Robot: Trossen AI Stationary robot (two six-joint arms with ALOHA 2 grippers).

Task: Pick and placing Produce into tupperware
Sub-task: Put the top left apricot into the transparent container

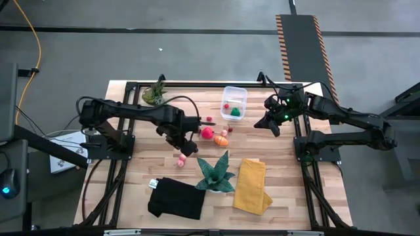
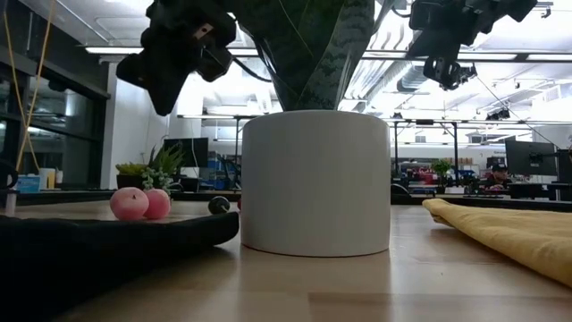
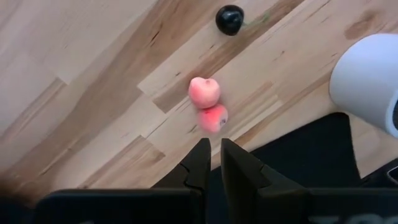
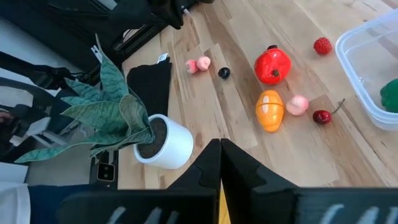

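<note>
Two pale-pink peaches (image 3: 208, 104) touching on bare wood below the closed, empty left pincer (image 3: 211, 163); right pincer (image 4: 220, 163) closed too.

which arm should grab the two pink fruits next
Left. Its end effector hangs just above the two pink fruits, fingers nearly closed and empty. The right end effector sits beside the tub, far from them.

The tupperware (image 1: 234, 103) is placed at the far middle of the table (image 1: 289, 196). The loose produce (image 1: 214, 134) is spread just before it. Nearer still, the potted plant (image 1: 216, 174) is found between two cloths (image 1: 176, 198), lying left and right.
</note>
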